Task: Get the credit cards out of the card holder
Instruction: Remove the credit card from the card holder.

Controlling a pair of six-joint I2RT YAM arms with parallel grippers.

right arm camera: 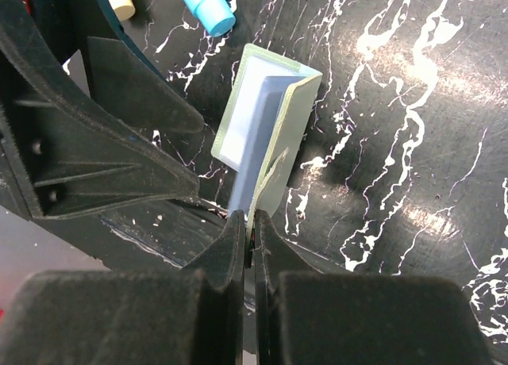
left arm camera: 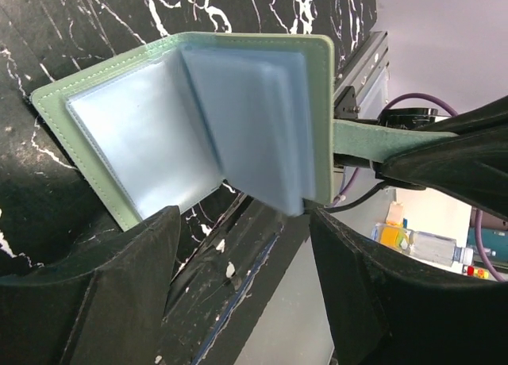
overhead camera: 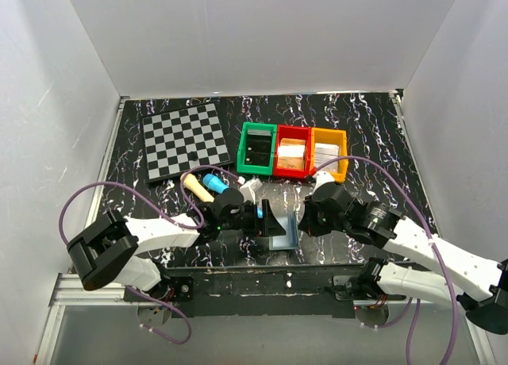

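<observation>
The card holder (overhead camera: 283, 235) stands half open near the table's front edge, between my two grippers. Its outside is grey-green (left arm camera: 321, 103) and it has pale blue-grey sleeves (left arm camera: 151, 135) inside. I cannot tell the credit cards apart from those sleeves. My right gripper (right arm camera: 252, 222) is shut on the card holder (right arm camera: 270, 135) at its near edge, by the tab, and holds one cover up. My left gripper (left arm camera: 242, 222) is open just below the holder. A corner of the lifted inner sleeve (left arm camera: 290, 198) reaches the top of its gap. In the top view the left gripper (overhead camera: 268, 220) and the right gripper (overhead camera: 304, 220) face each other.
A checkered board (overhead camera: 185, 140) lies at the back left. Green (overhead camera: 255, 171), red (overhead camera: 290, 174) and orange (overhead camera: 343, 155) bins stand in a row behind the holder. A blue cylinder (overhead camera: 214, 181) and a cream peg (overhead camera: 196, 188) lie by the left arm. The table's front rail (left arm camera: 238, 301) is close below.
</observation>
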